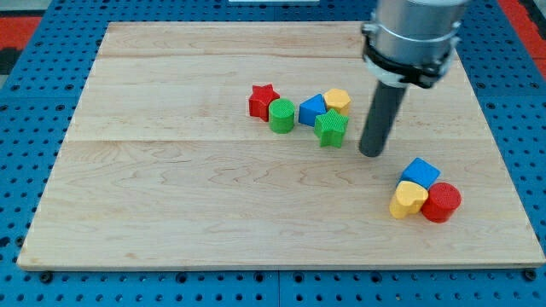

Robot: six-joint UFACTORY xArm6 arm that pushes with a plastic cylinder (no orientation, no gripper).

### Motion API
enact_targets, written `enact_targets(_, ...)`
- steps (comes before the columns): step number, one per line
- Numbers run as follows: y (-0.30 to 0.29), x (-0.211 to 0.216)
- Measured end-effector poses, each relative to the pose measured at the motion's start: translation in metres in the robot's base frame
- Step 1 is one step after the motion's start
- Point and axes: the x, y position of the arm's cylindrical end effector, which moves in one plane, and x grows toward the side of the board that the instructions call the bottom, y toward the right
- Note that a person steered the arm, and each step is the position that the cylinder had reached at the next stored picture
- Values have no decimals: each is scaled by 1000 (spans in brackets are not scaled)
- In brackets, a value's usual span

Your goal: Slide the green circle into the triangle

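Note:
The green circle (282, 115) sits near the board's middle, touching the red star (263, 100) on its left. The blue triangle (311, 109) lies just to the circle's right, with a small gap between them. A yellow block (338, 99) touches the triangle's upper right and a green star (331, 129) sits at its lower right. My tip (372, 153) stands on the board to the right of the green star, apart from it and from every block.
A second cluster lies at the lower right: a blue cube (421, 172), a yellow heart (408, 199) and a red circle (442, 202), touching one another. The wooden board (171, 188) lies on a blue pegboard surface (17, 128).

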Motion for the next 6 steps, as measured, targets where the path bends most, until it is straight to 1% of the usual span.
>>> enact_targets(1,-26,13)
enact_targets(2,-89,13)
enact_targets(3,-155,-9)
enact_targets(4,-153,-18)
enact_targets(5,-125,-27)
enact_targets(6,-81,-31)
